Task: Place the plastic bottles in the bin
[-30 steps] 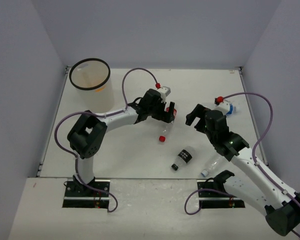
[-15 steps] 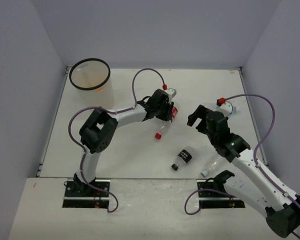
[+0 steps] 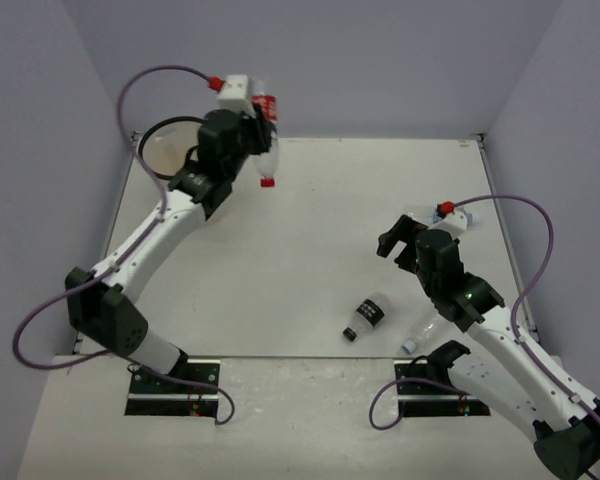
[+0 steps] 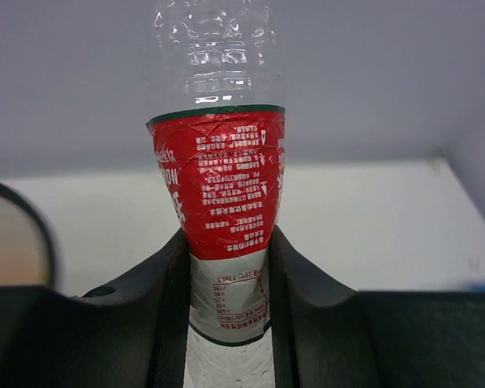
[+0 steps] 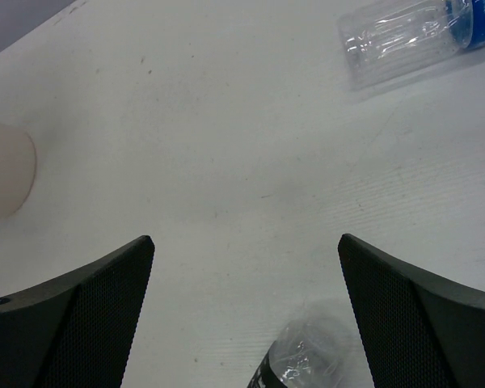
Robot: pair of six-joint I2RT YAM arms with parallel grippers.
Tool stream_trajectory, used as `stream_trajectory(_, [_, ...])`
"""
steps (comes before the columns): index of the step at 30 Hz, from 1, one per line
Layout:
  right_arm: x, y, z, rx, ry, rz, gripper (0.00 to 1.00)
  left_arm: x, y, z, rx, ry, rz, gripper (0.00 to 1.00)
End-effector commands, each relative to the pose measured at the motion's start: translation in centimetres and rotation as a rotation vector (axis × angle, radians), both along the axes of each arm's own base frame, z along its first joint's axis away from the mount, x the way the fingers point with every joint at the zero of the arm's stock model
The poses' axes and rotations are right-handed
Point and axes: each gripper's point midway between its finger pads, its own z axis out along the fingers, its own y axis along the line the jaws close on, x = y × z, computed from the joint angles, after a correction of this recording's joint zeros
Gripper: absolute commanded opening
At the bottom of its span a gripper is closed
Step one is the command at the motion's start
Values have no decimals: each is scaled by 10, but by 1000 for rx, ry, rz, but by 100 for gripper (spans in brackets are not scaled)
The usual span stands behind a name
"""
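The right pincer (image 5: 244, 242) gapes wide and empty above the white counter (image 5: 226, 121). Farther off, the left pincer (image 4: 226, 246) clamps the clear, red-labelled plastic bottle (image 4: 218, 178) mid-body, raised beside the translucent white bin (image 3: 163, 152). The bottle is probably light, crushable and slick, so its labelled waist suits gripping.

Bright, diffuse light spreads evenly across the white table (image 3: 310, 200), leaving only faint, soft-edged shadows, the overhead view blurred at the moving left arm.
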Motion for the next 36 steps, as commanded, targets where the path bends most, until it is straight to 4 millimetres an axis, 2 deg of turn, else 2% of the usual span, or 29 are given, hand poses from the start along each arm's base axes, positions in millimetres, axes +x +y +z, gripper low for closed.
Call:
stream_trajectory(1, [1,-5,0,-3,-14,-25,99,3,122,123,-125,-383,417,16])
stream_trajectory(3, [2,-6,-1,-11,-13,-28,99,6,160,145,-124,-446,543,15])
stream_trajectory(6, [3,-7,-1,-29,-12,-28,99,18,211,155,-101,-521,707,17])
stream_trajectory(7, [3,-7,-1,-34,-13,-26,99,26,225,153,-78,-525,742,18])
stream_trajectory(8, [3,-7,-1,-35,-14,-27,99,40,240,143,-49,-505,784,18])
stream_trajectory(10, [2,-8,-2,-28,-14,-36,99,54,257,141,-27,-491,826,18])
stream_trajectory(13, [3,-15,-5,-26,-23,-79,99,68,276,106,0,-406,931,20])
stream_trajectory(15, [2,-16,-5,-31,-24,-82,99,68,278,99,-7,-407,942,22])
stream_trajectory(17, [2,-16,-5,-27,-25,-79,99,60,281,77,-7,-400,949,29])
stream_trajectory(19, [2,-15,-5,-27,-22,-78,99,56,282,70,-13,-398,956,39])
stream_trajectory(20, [2,-14,-6,-29,-19,-73,99,55,283,67,-22,-395,957,48])
stream_trajectory(21, [2,-12,-6,-25,-15,-64,99,53,284,62,-24,-383,957,71])
stream_trajectory(22, [2,-11,-6,-20,-12,-57,99,53,283,59,-27,-370,955,88])
stream_trajectory(23, [0,-9,-6,-12,-6,-50,99,52,282,57,-33,-362,948,97])
stream_trajectory(26, [-7,-6,-8,18,25,-34,99,48,277,60,-61,-359,921,100])
stream_trajectory(29, [-21,-5,-15,41,82,-19,99,41,276,74,-75,-382,900,100])
stream_trajectory(31, [-31,0,-19,57,123,20,99,37,271,90,-82,-397,862,100])
stream_trajectory(33, [-42,10,-23,76,182,86,99,39,258,101,-73,-387,781,100])
stream_trajectory(34, [-46,16,-24,88,199,121,99,38,256,98,-59,-362,762,100])
stream_trajectory(35, [-54,26,-29,103,244,179,99,40,245,100,-55,-332,701,100])
stream_trajectory(36, [-66,36,-40,117,315,249,99,40,225,110,-66,-307,597,100])
